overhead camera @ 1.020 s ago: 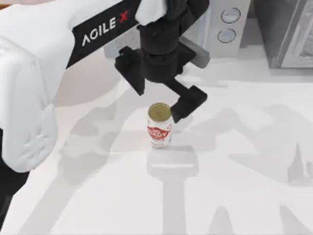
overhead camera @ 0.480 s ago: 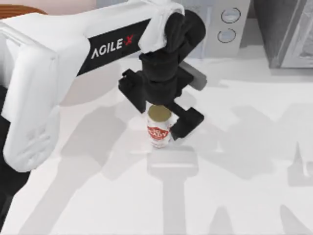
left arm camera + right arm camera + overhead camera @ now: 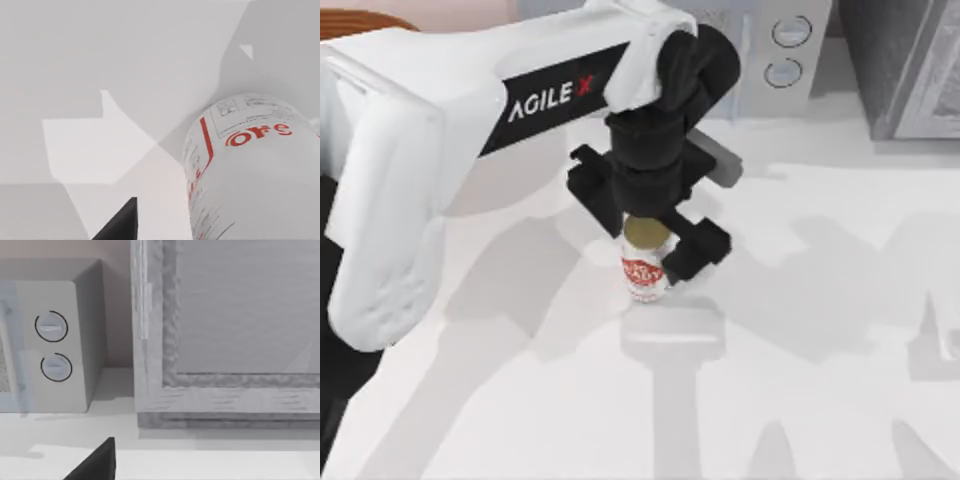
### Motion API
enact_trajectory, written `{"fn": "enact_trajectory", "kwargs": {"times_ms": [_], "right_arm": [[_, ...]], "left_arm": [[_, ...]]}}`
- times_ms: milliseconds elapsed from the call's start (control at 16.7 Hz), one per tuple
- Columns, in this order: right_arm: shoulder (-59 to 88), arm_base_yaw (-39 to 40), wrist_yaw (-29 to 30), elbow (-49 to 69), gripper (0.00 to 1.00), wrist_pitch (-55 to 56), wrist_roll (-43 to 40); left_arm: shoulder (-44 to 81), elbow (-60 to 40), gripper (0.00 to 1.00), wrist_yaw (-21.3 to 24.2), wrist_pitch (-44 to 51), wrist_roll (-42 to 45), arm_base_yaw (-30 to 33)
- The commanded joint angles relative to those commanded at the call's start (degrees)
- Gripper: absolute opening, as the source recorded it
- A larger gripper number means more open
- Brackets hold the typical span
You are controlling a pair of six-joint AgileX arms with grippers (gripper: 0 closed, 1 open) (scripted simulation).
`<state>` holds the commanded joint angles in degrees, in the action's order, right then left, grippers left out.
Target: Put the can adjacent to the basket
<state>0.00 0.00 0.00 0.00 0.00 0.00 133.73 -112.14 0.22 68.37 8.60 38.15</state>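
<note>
Over the preceding second the left gripper (image 3: 642, 237) had descended around the upright can (image 3: 644, 262) at frame centre, its jaws straddling but not visibly clamping it, so the grasp appeared imminent, with the basket (image 3: 360, 20) at the upper left.

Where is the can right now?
In the top view the can stands upright near the middle of the white table, between the fingers of the left end effector, in front of the microwave.
</note>
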Motion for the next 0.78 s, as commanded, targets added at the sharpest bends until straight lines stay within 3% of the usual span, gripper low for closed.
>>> {"fn": "enact_trajectory", "kwargs": {"times_ms": [540, 780], "right_arm": [[0.0, 0.0, 0.0, 0.0, 1.0, 0.0, 0.0], [0.0, 0.0, 0.0, 0.0, 1.0, 0.0, 0.0]], "left_arm": [[0.0, 0.0, 0.02, 0.0, 0.0, 0.0, 0.0], [0.0, 0.0, 0.0, 0.0, 0.0, 0.0, 0.0]]}}
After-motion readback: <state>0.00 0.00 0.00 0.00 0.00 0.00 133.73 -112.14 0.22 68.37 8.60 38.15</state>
